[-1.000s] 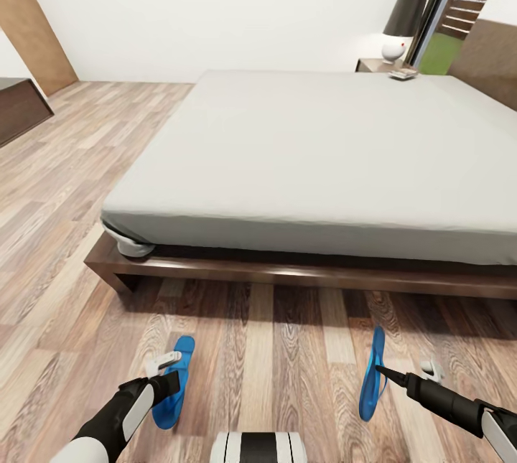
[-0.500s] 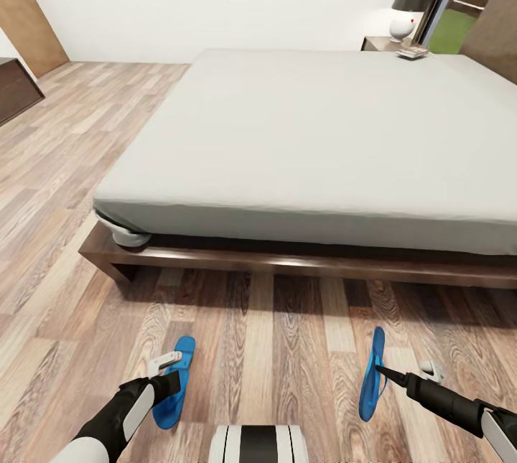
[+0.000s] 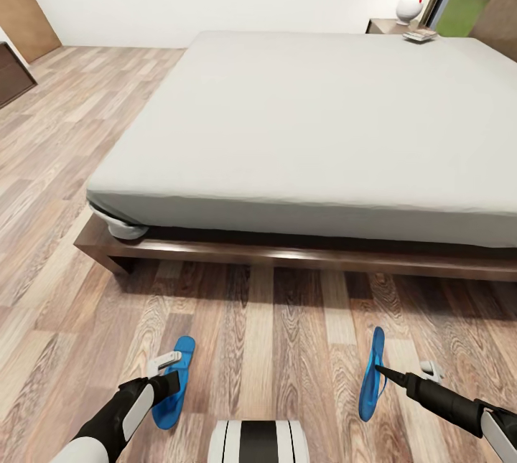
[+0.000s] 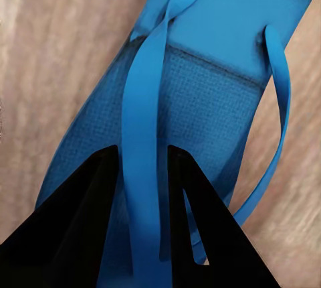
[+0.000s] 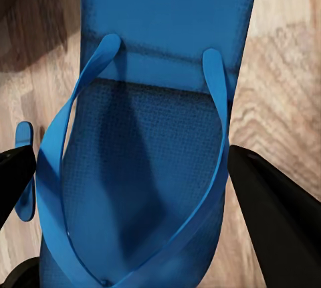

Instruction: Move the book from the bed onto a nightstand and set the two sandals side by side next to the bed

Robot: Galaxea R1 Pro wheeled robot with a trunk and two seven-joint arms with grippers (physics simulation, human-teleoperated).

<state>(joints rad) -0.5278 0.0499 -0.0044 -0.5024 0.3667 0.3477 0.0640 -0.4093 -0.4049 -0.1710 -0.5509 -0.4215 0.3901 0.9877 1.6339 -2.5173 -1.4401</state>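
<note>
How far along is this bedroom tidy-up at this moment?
Not done: the book still seems to lie on the far edge of the bed, though it is small and far off. In hand: the left gripper is closed on one sandal's strap, and the right gripper holds the other sandal on edge. Left: moving the book onto a nightstand, and setting both sandals flat, side by side on the floor before the bed.

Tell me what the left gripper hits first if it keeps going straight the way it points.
The left gripper already straddles a strap of the left sandal, so straight on it would likely meet that sandal's sole, then the floor beneath.
</note>
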